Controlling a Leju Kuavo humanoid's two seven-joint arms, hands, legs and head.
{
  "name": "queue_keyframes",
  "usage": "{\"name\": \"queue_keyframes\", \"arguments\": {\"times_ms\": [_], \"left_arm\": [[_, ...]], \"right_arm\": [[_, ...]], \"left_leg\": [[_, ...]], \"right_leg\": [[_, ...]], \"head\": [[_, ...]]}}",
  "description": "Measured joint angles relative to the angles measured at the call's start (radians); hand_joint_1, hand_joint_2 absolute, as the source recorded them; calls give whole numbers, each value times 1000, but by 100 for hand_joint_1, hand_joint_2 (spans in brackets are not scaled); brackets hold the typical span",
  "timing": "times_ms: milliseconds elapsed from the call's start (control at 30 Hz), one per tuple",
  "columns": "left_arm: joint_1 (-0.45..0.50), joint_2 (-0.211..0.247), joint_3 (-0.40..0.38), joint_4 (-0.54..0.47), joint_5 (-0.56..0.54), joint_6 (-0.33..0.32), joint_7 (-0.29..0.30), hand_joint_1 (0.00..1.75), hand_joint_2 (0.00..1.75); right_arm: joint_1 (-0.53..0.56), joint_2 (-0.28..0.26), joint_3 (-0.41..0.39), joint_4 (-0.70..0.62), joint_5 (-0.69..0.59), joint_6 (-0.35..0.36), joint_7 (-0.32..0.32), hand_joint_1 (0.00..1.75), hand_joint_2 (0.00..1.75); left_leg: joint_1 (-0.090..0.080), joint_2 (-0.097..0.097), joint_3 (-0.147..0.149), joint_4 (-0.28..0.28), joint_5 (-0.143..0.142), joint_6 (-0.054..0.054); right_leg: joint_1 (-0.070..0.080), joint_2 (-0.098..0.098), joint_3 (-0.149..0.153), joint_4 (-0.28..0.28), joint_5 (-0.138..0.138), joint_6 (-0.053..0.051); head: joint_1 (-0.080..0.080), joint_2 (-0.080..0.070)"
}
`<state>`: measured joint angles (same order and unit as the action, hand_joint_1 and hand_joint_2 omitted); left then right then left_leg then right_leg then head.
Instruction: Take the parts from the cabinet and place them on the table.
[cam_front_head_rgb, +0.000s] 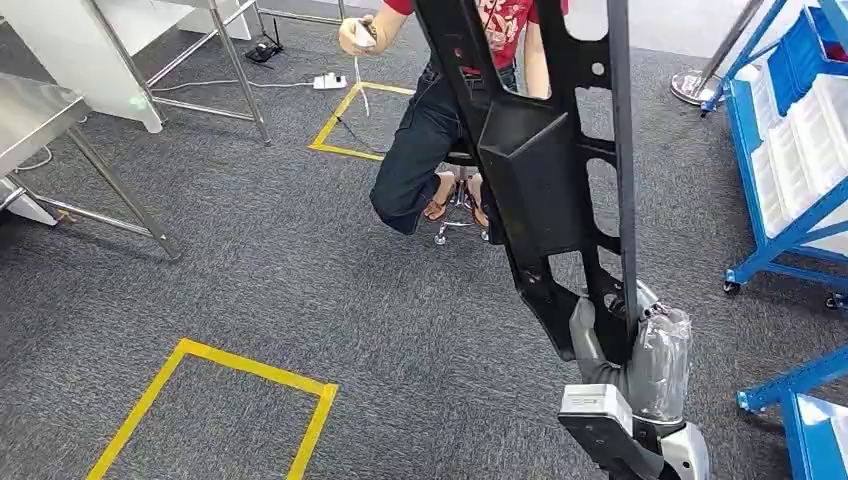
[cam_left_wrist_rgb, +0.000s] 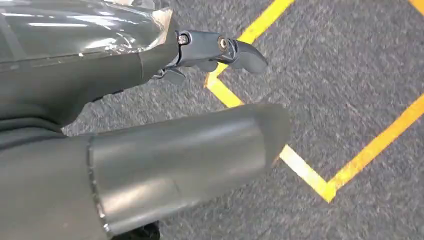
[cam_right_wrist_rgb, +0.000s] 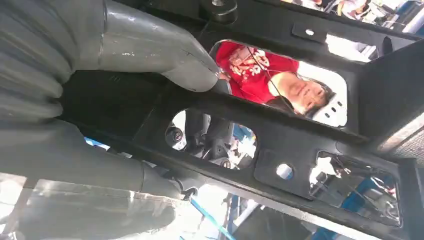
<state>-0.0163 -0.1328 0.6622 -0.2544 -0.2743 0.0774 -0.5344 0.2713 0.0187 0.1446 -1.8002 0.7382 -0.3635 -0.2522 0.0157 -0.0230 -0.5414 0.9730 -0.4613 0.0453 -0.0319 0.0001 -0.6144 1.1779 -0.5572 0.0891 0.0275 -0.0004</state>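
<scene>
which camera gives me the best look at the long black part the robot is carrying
The head view: it shows the black part along its length, with the right hand gripping its lower end. The right wrist view shows a close-up of its cutouts. The left wrist view shows the left hand over carpet.

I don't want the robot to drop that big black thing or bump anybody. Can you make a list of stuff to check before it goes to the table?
1. Right hand grips the black part: ok, its fingers wrap a bar of the frame.
2. Grip placed well: not ok, it holds near the lower end and the long part stands tall above it.
3. Left hand free to help: ok, it holds nothing, over the yellow tape.
4. Path free of people: not ok, a person sits on a stool just behind the part.
5. Table in sight: ok, a steel one stands at the far left.
6. Room on the tabletop: cannot tell.
</scene>
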Motion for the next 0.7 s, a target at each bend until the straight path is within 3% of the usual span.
{"name": "queue_keyframes", "arguments": {"times_ms": [33, 67, 100, 133, 167, 233, 267, 333, 367, 400, 433, 467, 533, 567, 600, 633, 667, 700], "left_arm": [[0, -1, 1, 1, 0, 0, 0, 0, 0], [0, 0, 2, 2, 0, 2, 0, 0, 0], [-1, 6, 4, 2, 0, 3, 1, 0, 0], [-2, 5, 4, 2, -2, 3, 1, 0, 0], [0, 5, 4, 3, -3, 4, 3, 0, 0], [0, 5, 4, 3, -7, 5, 4, 0, 0], [-2, 4, 4, 3, -8, 5, 4, 0, 0], [-5, 3, 4, 3, -9, 5, 4, 0, 0], [-3, 3, 4, 3, -9, 5, 5, 0, 0], [-1, 3, 4, 3, -9, 5, 5, 0, 0], [0, 3, 5, 4, -9, 5, 5, 0, 0], [0, 2, 5, 4, -9, 5, 5, 0, 0], [0, 2, 5, 4, -9, 5, 5, 0, 0], [0, 3, 5, 4, -9, 5, 5, 0, 0], [0, 9, 5, 4, -9, 5, 5, 0, 0], [0, 8, 4, 4, -10, 5, 6, 0, 0], [-2, 10, 5, 2, -9, 6, 6, 0, 0], [-1, 13, 5, 2, -9, 6, 5, 0, 0]], "right_arm": [[0, 0, 0, 0, 0, 0, 0, 171, 175], [-1, -1, 0, 0, 0, 0, 0, 171, 175], [-2, -1, 2, 7, 0, 0, 0, 171, 175], [-4, -1, 2, 7, -1, 0, 0, 171, 175], [0, -1, 2, 7, -2, 0, 0, 171, 175], [-3, -2, 3, 8, -2, 0, 1, 171, 175], [-5, 0, 3, 8, -4, 0, 1, 171, 175], [-10, 0, 3, 8, -5, -1, 1, 171, 175], [-10, 0, 3, 8, -5, -1, 1, 171, 175], [-10, 0, 3, 8, -4, -1, 1, 171, 175], [-10, 0, 3, 8, -4, -1, 1, 171, 175], [-10, 0, 3, 8, -4, -1, 1, 171, 175], [-11, 0, 4, 8, -4, -1, 1, 171, 175], [-13, 0, 5, 8, -4, -1, 1, 171, 175], [-17, 1, 7, 9, -4, -1, 0, 171, 175], [-18, 2, 8, 10, -4, -1, 0, 171, 175], [-19, 2, 8, 9, -4, -1, 0, 171, 175], [-17, 1, 8, 10, -4, -1, 0, 171, 175]], "left_leg": [[5, -2, 5, 8, -6, -10], [7, -2, 4, 17, -15, -23], [2, -3, 5, 29, -20, -30], [0, -2, -12, 31, -25, -36], [1, -2, -7, 35, -26, -42], [7, -1, -11, 43, -27, -45], [7, 8, -26, 76, -27, -48], [7, 20, -109, 213, -49, -52], [7, 20, -168, 297, -88, -51], [6, 20, -212, 350, -117, -48], [4, 20, -240, 366, -123, -43], [-1, 19, -243, 337, -103, -31], [-20, 19, -200, 205, -18, 0], [-38, 19, -171, 122, 51, 25], [-51, 8, -165, 110, 70, 38], [-56, 10, -158, 94, 57, 42], [-63, 13, -140, 83, 48, 37], [-68, 7, -133, 56, 46, 39]], "right_leg": [[-5, 0, 45, -96, 46, 17], [-12, 1, 72, -160, 68, 22], [0, 6, 58, -156, 35, 0], [2, 1, 62, -150, 33, -36], [1, 2, 59, -148, 46, -50], [-3, 3, 76, -150, 44, -60], [-1, 1, 86, -152, 42, -63], [5, -1, 95, -153, 30, -81], [12, -1, 99, -153, 23, -90], [19, 0, 104, -153, 16, -94], [25, 1, 112, -153, 9, -97], [32, 3, 125, -153, -1, -99], [41, 3, 157, -154, -23, -102], [41, 3, 164, -157, -36, -103], [41, 4, 177, -158, -48, -98], [37, 7, 182, -166, -58, -96], [31, 6, 186, -181, -61, -91], [31, 4, 206, -156, -44, -80]], "head": [[0, 0], [2, 0], [5, 0], [2, 0], [-1, 0], [-2, 0], [-1, 0], [-2, 0], [-2, 0], [-2, 0], [-2, 0], [-2, 0], [-2, 0], [-1, 0], [3, 0], [2, 0], [1, 0], [2, 0]]}}
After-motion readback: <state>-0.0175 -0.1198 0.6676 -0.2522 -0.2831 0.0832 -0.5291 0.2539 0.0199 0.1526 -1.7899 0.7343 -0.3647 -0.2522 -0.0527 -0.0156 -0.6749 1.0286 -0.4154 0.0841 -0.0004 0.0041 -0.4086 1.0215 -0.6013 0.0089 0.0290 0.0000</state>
